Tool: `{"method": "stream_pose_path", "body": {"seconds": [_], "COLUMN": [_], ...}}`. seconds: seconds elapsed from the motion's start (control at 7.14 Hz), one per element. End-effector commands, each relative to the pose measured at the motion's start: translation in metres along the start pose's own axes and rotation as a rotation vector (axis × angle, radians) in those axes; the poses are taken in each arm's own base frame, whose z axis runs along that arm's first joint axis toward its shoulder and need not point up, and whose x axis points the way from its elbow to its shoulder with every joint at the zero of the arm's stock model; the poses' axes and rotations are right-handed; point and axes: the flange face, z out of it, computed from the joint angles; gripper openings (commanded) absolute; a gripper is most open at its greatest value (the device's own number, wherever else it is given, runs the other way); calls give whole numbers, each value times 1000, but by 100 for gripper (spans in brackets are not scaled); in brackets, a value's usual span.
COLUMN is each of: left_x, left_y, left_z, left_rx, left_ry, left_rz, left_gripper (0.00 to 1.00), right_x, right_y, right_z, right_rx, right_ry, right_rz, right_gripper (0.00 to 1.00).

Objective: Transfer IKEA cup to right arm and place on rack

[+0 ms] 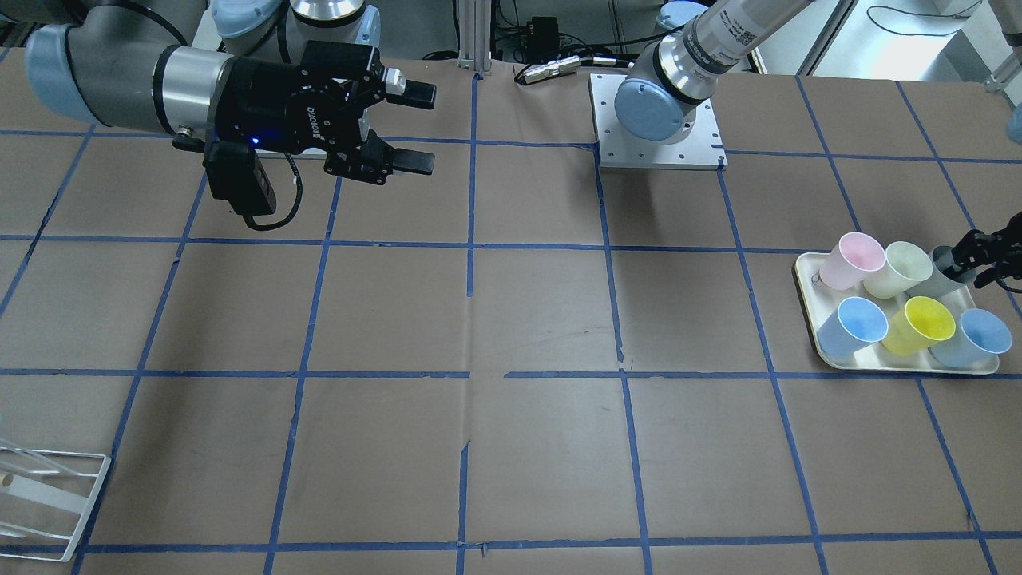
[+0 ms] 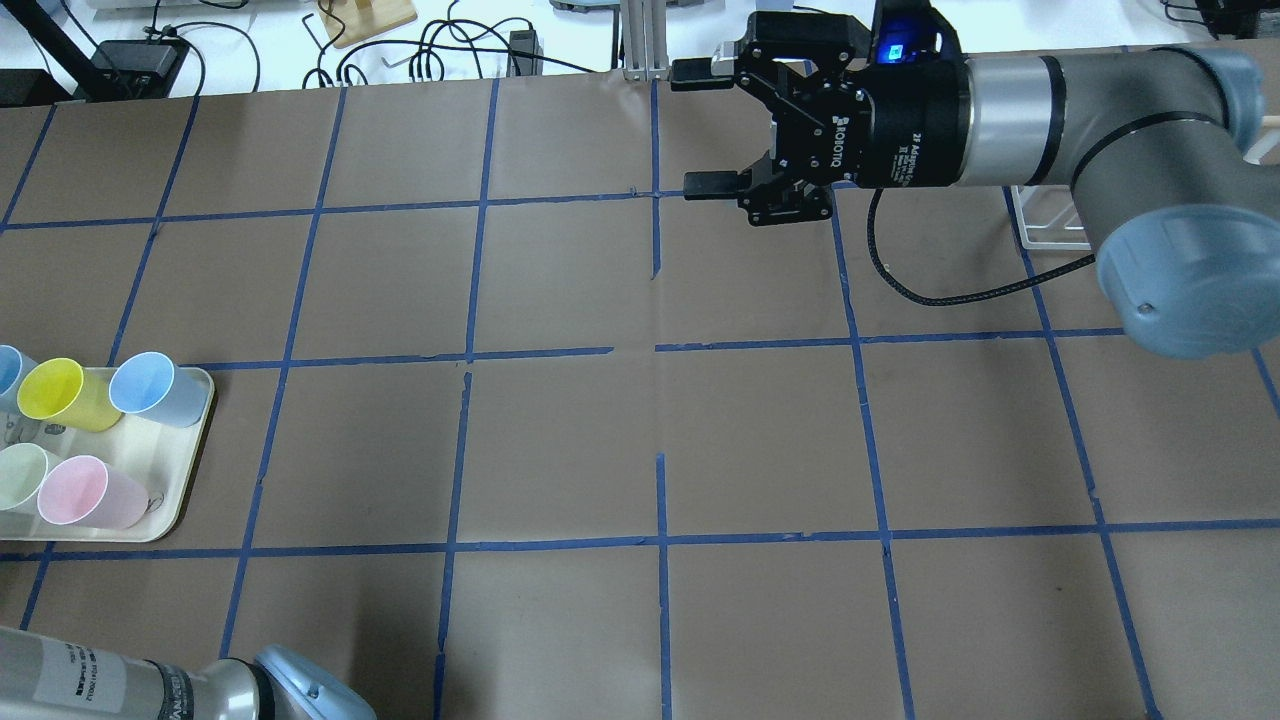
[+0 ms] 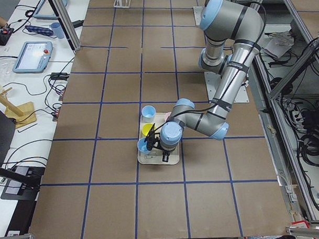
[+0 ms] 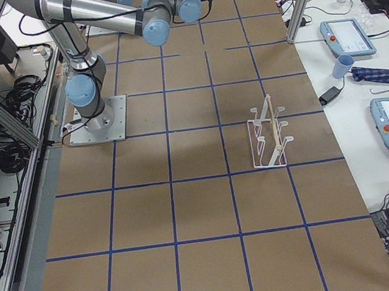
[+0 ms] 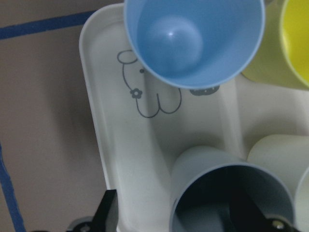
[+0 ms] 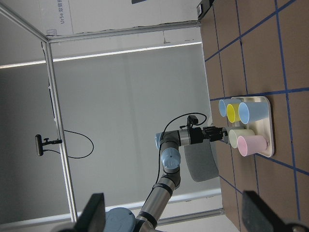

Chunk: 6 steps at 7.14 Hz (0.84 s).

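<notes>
The IKEA cup (image 1: 944, 277), pale grey, stands upright at the back corner of the cream tray (image 1: 806, 279). The left wrist view shows the IKEA cup (image 5: 203, 169) from above. My left gripper (image 1: 970, 259) is open at this cup. In the left wrist view, the left gripper (image 5: 178, 215) has one finger outside the cup's wall and the other inside the cup, with a gap to the wall. My right gripper (image 1: 415, 128) is open and empty, held high over the table's middle; it also shows in the overhead view (image 2: 700, 128). The white wire rack (image 4: 268, 140) stands far from the tray, on my right.
The tray also holds a pink cup (image 1: 854, 259), a pale green cup (image 1: 898, 267), a yellow cup (image 1: 926, 323) and two light blue cups (image 1: 858, 323). They stand close around the grey cup. The rack's corner (image 1: 48, 495) shows at the table's edge.
</notes>
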Motion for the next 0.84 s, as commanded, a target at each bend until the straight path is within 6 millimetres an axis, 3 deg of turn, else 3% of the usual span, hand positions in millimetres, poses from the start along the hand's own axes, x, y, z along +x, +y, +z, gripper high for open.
{"method": "stream_pose_path", "body": {"seconds": [0.0,0.14,0.42,0.7], "left_x": [-2,-5,-17,-12], "left_y": [-1,-2,-7,-12], "left_z": [2,-1,-26,-71], "left_rx": [0,3,8,-12], "left_ry": [1,-4,-27,38], "left_rz": [0,1,5,7], "left_gripper": [10,0,0,0], "right_x": [-2,-8,-1,6], "right_y": [-1,-4,-10,-13], "right_z": [0,0,1,8], "right_rx": [2,8,6,-7], "right_ry": [-19,-78,-88,-86], "right_rz": [-26,-49,-31,-5], "right_gripper": [100,100,100,100]}}
